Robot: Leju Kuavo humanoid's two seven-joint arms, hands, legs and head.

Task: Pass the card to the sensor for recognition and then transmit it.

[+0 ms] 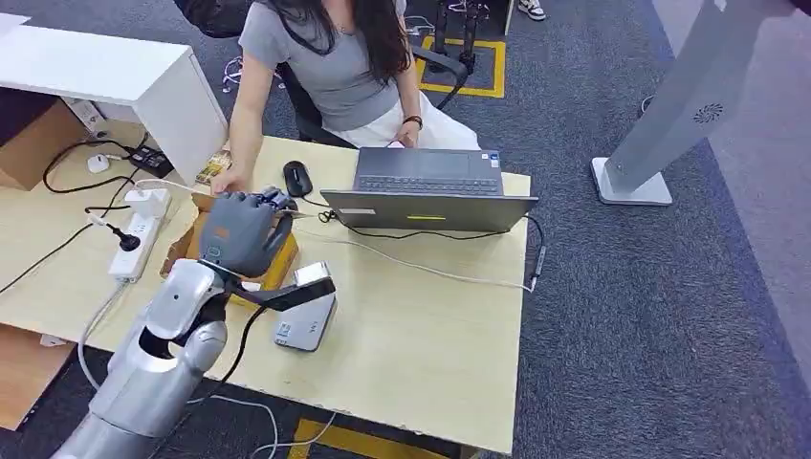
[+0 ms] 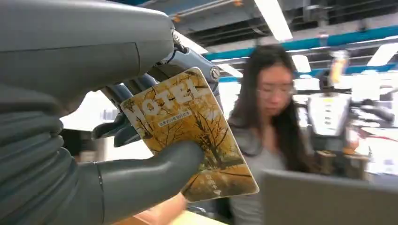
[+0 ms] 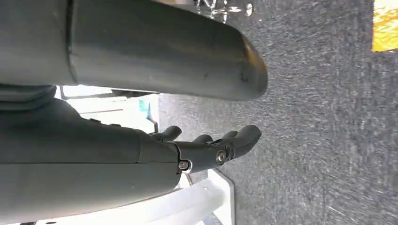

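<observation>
Gripping card point(image 2: 187, 136) in left hand point(image 1: 244, 232) | right hand point(image 3: 206, 147) loosely open, empty | wooden desk point(image 1: 430, 335) | grey carpet point(image 1: 650, 316)

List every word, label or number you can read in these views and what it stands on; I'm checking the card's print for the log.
"HOTEL": on the yellow card that the left hand holds, in large pale letters.
A small line under it on the card: too small to read.
Sticker on the laptop: too small to read.
</observation>
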